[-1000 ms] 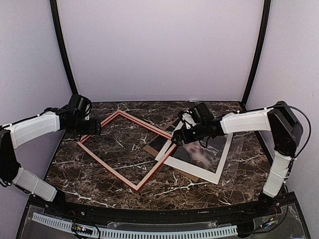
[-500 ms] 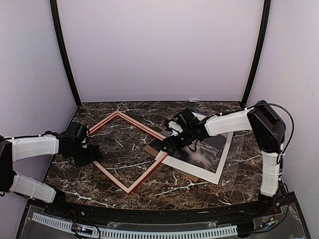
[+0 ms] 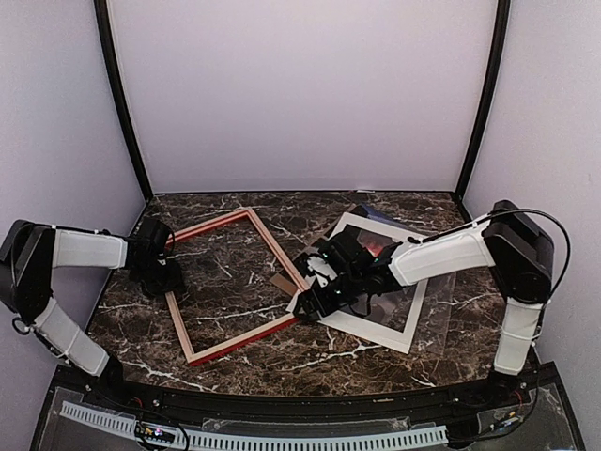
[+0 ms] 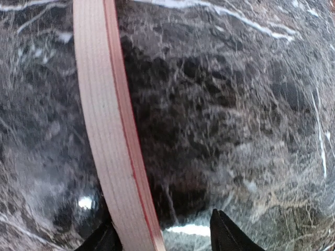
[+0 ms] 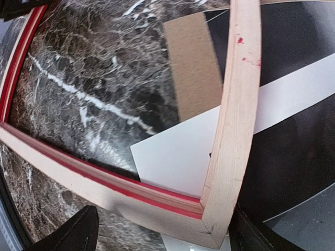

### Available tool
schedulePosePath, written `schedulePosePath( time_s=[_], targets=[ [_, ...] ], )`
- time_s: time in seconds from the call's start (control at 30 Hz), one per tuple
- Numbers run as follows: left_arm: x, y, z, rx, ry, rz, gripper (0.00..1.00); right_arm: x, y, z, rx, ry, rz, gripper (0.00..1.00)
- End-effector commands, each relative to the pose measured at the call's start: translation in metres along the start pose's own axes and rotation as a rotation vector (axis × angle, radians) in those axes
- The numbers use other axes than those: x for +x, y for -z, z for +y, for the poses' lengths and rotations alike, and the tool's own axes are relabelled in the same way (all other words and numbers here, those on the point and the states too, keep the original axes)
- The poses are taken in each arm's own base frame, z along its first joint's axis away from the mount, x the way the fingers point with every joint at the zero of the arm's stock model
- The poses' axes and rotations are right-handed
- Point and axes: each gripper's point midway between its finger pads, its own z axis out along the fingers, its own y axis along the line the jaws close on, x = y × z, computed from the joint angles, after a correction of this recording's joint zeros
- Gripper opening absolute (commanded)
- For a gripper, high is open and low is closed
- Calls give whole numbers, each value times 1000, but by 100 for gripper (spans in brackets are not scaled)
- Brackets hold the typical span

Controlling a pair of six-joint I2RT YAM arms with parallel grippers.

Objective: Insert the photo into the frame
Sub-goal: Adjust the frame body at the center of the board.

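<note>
Turning frame (image 3: 246,338) squarer than before; left fingers (image 4: 226,238) now straddle its rail.

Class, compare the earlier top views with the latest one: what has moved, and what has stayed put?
The frame swung clockwise in the top view, from a diamond to nearly square-on. The left gripper came down, astride the left rail; the right gripper brought the right corner nearer the arms. The white mat and the photo have shifted slightly.
</note>
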Motion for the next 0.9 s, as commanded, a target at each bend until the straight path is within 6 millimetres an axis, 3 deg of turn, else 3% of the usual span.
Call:
schedulePosePath(
  time_s=[0.0, 0.17, 0.27, 0.43, 0.67, 0.77, 0.87],
  targets=[
    [-29, -13, -4, -59, -98, -13, 57, 1, -4, 65, -184, 37, -34, 86],
    [-61, -30, 19, -195, -146, 2, 57, 7, -15, 94, -248, 86, -13, 87],
    [-86, -38, 33, -282, -163, -11, 57, 1, -15, 106, -263, 132, -18, 89],
    [-114, -54, 51, -301, -129, -7, 57, -11, -7, 98, -186, 176, -39, 92],
    [-148, -73, 78, -375, -157, 1, 56, -20, 27, 31, 18, 82, -79, 95],
    [-167, -69, 74, -369, -185, -26, 58, -22, 54, -8, 127, 17, -113, 95],
    [-179, -56, 56, -290, -184, -63, 69, -15, 77, -49, 241, -68, -124, 96]
  ],
)
